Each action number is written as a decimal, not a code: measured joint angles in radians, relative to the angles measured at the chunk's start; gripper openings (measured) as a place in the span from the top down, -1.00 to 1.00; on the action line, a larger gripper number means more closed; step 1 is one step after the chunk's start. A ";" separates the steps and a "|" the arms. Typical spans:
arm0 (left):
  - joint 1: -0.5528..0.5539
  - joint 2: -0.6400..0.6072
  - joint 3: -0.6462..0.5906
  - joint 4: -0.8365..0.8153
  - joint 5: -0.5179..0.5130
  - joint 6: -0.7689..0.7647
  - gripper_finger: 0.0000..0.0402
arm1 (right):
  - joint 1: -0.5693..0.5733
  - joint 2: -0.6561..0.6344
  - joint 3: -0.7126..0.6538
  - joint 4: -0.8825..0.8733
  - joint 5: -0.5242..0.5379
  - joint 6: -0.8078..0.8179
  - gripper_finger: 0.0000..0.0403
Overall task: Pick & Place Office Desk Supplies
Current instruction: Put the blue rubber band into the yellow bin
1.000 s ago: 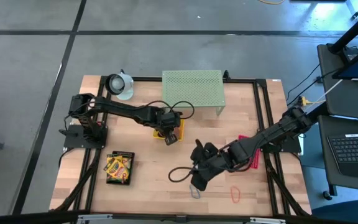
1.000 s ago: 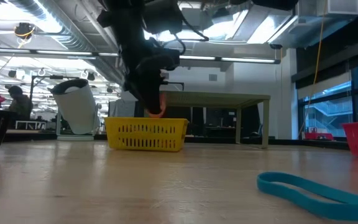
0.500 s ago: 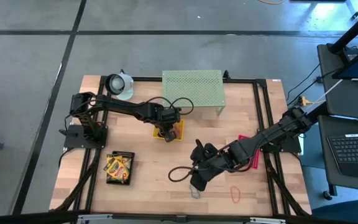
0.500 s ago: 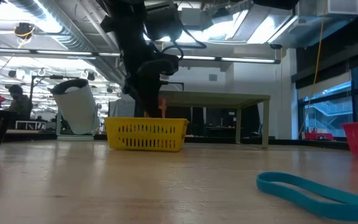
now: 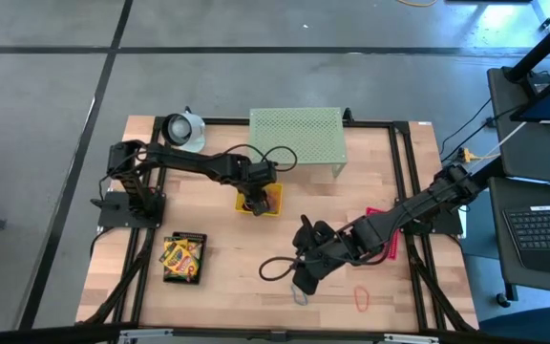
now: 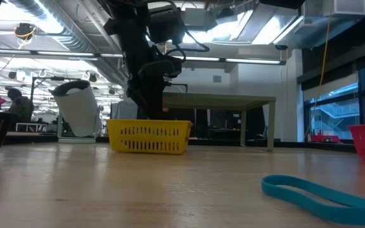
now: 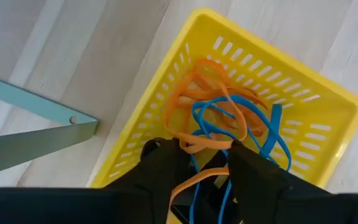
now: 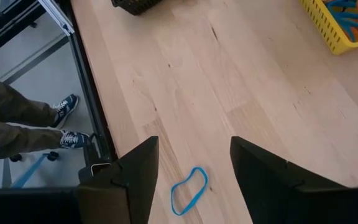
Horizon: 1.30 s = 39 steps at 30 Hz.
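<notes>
My left gripper (image 5: 256, 198) (image 7: 197, 165) stands open over the yellow mesh tray (image 5: 269, 203) (image 7: 303, 106), pointing down into it. Orange loops (image 7: 213, 93) and blue loops (image 7: 253, 121) lie tangled in the tray, and one orange strand runs between the left fingers. My right gripper (image 5: 304, 275) (image 8: 194, 165) hovers open above a blue loop (image 5: 300, 297) (image 8: 188, 190) that lies flat on the table near the front edge. A red loop (image 5: 362, 299) lies to its right. Crayon boxes (image 5: 181, 256) sit in a black tray at the front left. My left gripper is open with an orange strand (image 7: 194, 180) passing between its two fingers, which point down into the yellow tray. Whether a finger touches the strand, I cannot tell. The rest of that loop lies on the other loops in the tray.
The pale green mesh shelf (image 5: 296, 134) stands at the far middle, just behind the yellow tray. A white roll (image 5: 184, 129) sits at the far left and a pink tray (image 5: 382, 248) lies under the right arm. A person's legs (image 8: 17, 118) stand past the table edge.
My left gripper has shifted a little toward the far edge over the yellow tray and has let go of the orange loop. That loop hung below the fingers and now lies down in the tray. My right arm has kept still.
</notes>
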 joint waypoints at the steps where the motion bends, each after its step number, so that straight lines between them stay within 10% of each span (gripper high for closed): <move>1: 0.004 -0.001 0.000 0.000 0.010 0.002 0.25 | 0.001 0.000 0.000 0.000 0.000 0.000 0.00; 16: -0.061 -0.144 0.000 0.036 0.473 -0.119 0.15 | -0.010 0.091 0.000 0.002 -0.133 0.069 0.00; 39: -0.396 -0.247 0.000 -0.040 0.335 -0.136 0.22 | 0.031 0.384 -0.001 -0.002 -0.205 0.235 0.00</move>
